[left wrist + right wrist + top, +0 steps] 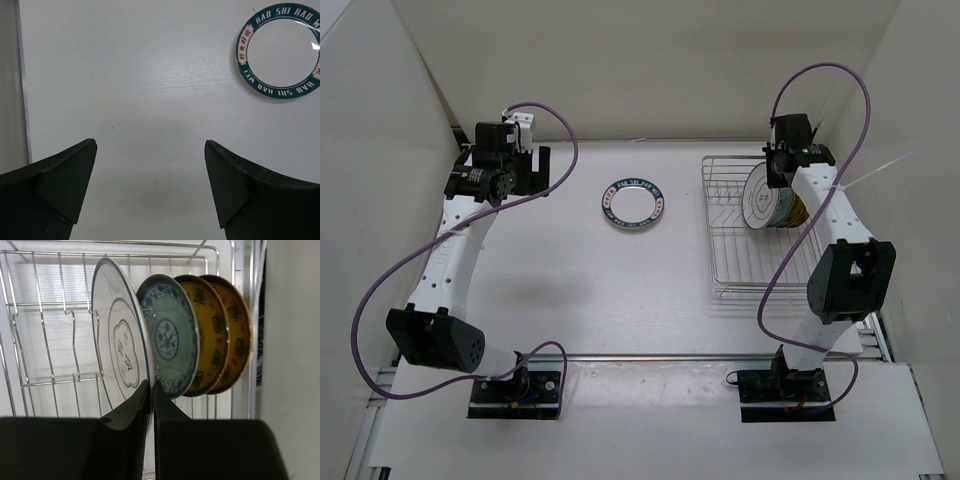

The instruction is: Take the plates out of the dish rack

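While the right gripper (151,386) sits at the bottom centre of its wrist view, its jaws are drawn almost together with the lower rim of the white plate (119,342) pinched between them. That plate stands on edge with its face toward the left of the frame, so the rim rises straight up from the jaws. I judge the coming move to be a lift along that upright plane, out of the slot wires, without tipping sideways.

Just behind it, to the right, stands the teal plate (170,340). Their rims overlap in view, and I cannot tell whether they touch. Farther right, the two gold plates (212,335) stand close together. All four stand in the dish rack (740,265), with bare slot wires showing to their left.

Seen from above, the dish rack sits at the right of the frame, and the right gripper is over the plates at its upper end. The blue-rimmed plate (632,203) lies flat on the table (570,290) at upper centre, well apart from the dish rack. The left gripper (535,168) hangs at upper left, jaws spread wide and holding nothing. In its wrist view the blue-rimmed plate shows at upper right. The right arm is plainly the nearer one to the dish rack.
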`<control>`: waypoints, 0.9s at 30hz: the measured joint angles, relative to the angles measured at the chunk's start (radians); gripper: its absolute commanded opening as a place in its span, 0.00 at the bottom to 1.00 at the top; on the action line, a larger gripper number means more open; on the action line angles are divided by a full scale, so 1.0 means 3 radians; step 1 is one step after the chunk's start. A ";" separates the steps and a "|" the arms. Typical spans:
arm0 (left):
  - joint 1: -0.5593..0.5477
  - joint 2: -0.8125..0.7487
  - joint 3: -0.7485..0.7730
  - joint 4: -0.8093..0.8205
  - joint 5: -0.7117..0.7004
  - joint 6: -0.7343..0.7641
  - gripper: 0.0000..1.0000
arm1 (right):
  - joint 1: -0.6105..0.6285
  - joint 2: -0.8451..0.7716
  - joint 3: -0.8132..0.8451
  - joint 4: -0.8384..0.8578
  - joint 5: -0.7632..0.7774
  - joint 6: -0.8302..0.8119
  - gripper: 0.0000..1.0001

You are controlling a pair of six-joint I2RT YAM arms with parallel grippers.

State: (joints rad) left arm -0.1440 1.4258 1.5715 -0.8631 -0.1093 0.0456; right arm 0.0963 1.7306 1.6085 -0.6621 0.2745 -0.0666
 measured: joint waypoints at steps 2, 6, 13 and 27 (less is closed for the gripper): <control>0.0000 0.0000 -0.0001 0.0008 0.0000 0.0000 1.00 | 0.0037 0.0000 0.0064 -0.0066 0.0170 0.0017 0.00; 0.0000 0.0000 -0.0045 0.0075 0.0000 -0.0003 1.00 | 0.0127 -0.0023 0.0243 -0.0177 0.0401 0.0027 0.00; 0.0000 0.0024 -0.0137 0.0212 0.0004 -0.0009 1.00 | 0.0280 -0.0420 0.0421 -0.0292 0.0652 -0.0014 0.00; -0.0554 0.0791 0.0778 0.0259 0.1896 -0.0001 1.00 | 0.0352 -0.1317 0.0333 -0.0511 -0.0999 -0.0108 0.00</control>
State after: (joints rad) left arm -0.3103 1.6630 1.8050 -0.7853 0.4595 0.0452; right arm 0.2020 1.3354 1.7084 -0.8154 -0.0254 -0.0990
